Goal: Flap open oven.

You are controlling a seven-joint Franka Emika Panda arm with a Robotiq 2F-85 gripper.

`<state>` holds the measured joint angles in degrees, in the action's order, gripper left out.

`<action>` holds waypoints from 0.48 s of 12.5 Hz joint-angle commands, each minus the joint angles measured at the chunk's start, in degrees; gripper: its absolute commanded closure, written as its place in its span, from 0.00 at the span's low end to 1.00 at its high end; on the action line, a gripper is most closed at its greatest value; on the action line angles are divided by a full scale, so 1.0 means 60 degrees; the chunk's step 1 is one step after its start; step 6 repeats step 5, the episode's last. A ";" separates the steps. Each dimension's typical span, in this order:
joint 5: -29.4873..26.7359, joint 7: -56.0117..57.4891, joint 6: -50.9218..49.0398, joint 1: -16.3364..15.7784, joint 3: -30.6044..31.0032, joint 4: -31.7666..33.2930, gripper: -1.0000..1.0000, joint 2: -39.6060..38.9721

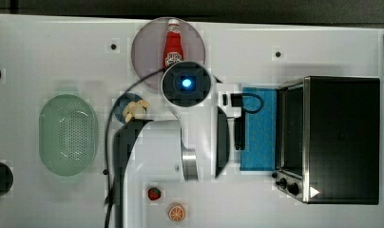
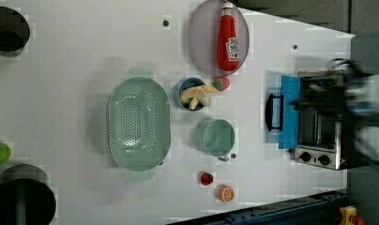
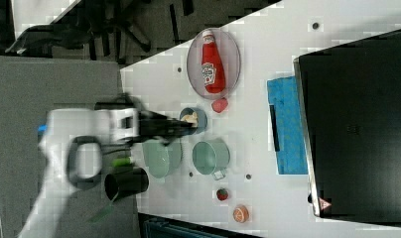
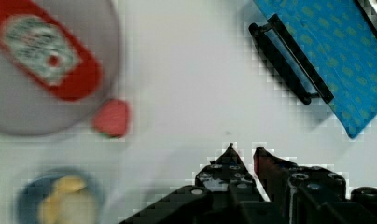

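The oven is a black box with a silver front frame and two knobs, at the top view's right. Its blue-tinted glass door lies flapped down flat on the white table, with the dark bar handle at its outer edge. The same door and handle show in the wrist view. My gripper hovers over bare table, apart from the handle. Its fingertips stand a narrow gap apart with nothing between them. The arm's wrist hangs between the plate and the door.
A ketchup bottle lies on a grey plate. Nearby are a blue bowl with banana, a green colander, a green cup, a strawberry and an orange slice.
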<state>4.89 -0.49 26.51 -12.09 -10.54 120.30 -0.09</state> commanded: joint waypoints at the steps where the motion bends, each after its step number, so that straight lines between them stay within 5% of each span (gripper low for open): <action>1: -0.0067 -0.0495 -0.1040 0.0131 -0.0375 -0.0940 0.83 0.1012; 6: -0.0090 -0.0939 -0.2949 0.0145 -0.0581 -0.1777 0.83 0.1688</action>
